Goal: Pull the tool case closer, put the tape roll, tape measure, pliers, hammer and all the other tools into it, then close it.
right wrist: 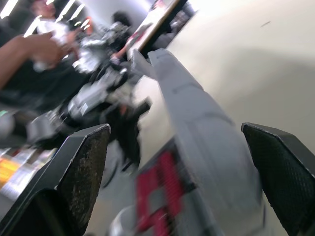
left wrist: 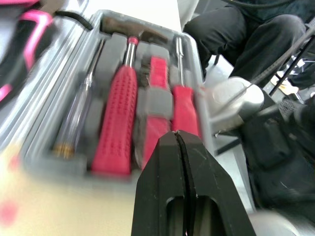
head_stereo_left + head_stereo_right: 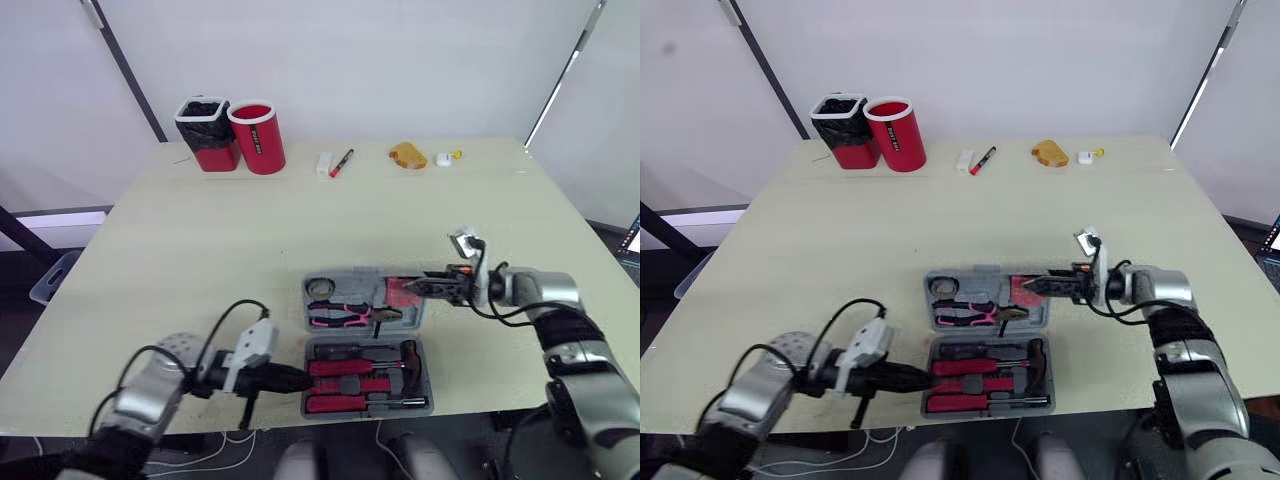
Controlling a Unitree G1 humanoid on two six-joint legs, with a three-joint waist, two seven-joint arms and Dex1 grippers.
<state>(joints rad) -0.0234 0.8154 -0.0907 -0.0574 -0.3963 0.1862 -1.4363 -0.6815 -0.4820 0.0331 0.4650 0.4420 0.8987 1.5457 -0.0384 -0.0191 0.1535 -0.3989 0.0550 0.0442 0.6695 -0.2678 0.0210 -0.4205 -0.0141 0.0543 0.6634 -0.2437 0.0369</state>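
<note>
1. Your tool case (image 3: 350, 285) is grey, and it sits on a pale cream table (image 3: 200, 240).
2. You'll find the hammer (image 2: 118, 118) handle red, with a pattern of fine raised dots.
3. Your pliers (image 3: 338, 316) are pink and black.
4. One cup (image 3: 258, 137) is red with white lettering; the bin (image 3: 207, 133) is red with black lining.

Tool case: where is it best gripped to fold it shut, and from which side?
Grip the far half's thin right rim, coming from the right, where the open right hand sits. The tool case lies open with its far half tilted up, hinged between its halves, so that free rim likely swings over the near half.
</note>
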